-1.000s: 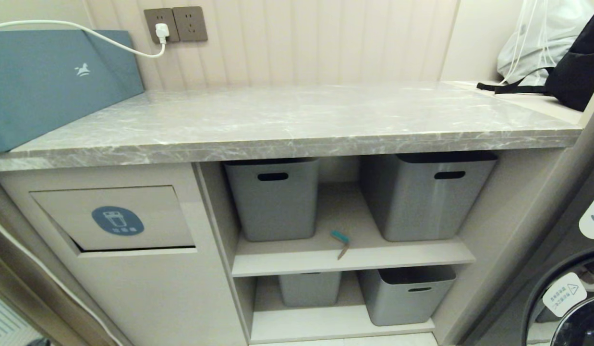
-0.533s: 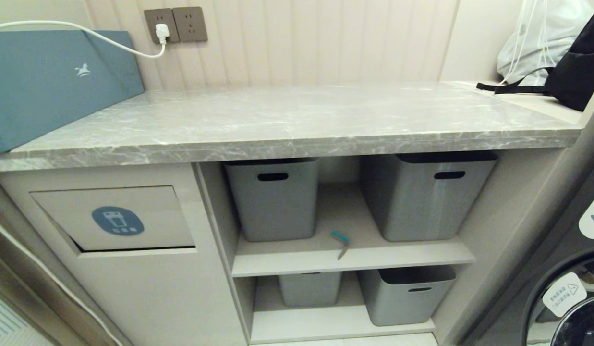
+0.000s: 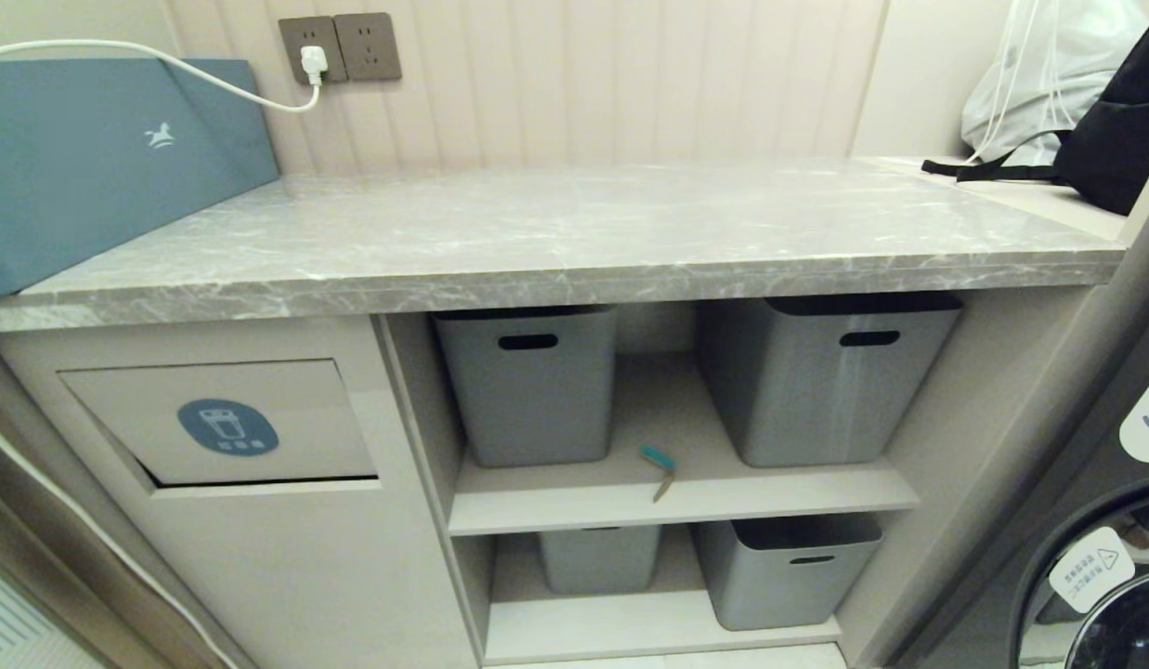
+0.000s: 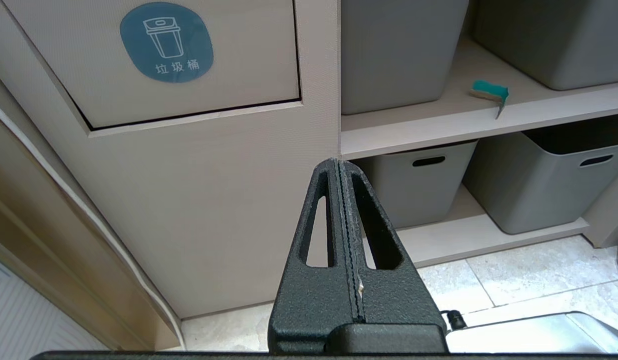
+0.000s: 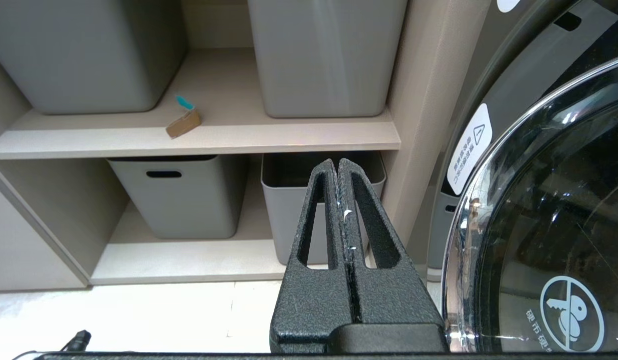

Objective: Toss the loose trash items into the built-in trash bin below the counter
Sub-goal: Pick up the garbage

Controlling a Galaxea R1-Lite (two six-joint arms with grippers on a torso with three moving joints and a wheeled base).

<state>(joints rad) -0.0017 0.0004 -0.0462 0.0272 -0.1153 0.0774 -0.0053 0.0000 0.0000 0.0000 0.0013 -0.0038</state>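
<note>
One of the loose trash items, a small brown scrap with a teal end [image 3: 660, 469], lies on the upper shelf between two grey tubs. It also shows in the left wrist view as the scrap [image 4: 490, 93] and in the right wrist view as the scrap [image 5: 184, 121]. The built-in trash bin's flap [image 3: 223, 423] with its blue sticker sits in the beige cabinet front under the counter [image 3: 555, 232]. My left gripper [image 4: 338, 162] is shut and empty, low before the cabinet below the flap [image 4: 164, 55]. My right gripper [image 5: 337, 162] is shut and empty, facing the lower shelf. Neither arm shows in the head view.
Grey tubs [image 3: 532, 386] [image 3: 820, 381] stand on the upper shelf, and two more [image 3: 786, 567] below. A teal box [image 3: 100, 158] and a white cable lie on the counter's left. A black bag [image 3: 1113, 130] sits far right. A washing machine door [image 5: 553, 225] is close to my right gripper.
A dark shape at the head view's lower left corner has dropped out of the picture. The scrap, tubs and flap have not moved.
</note>
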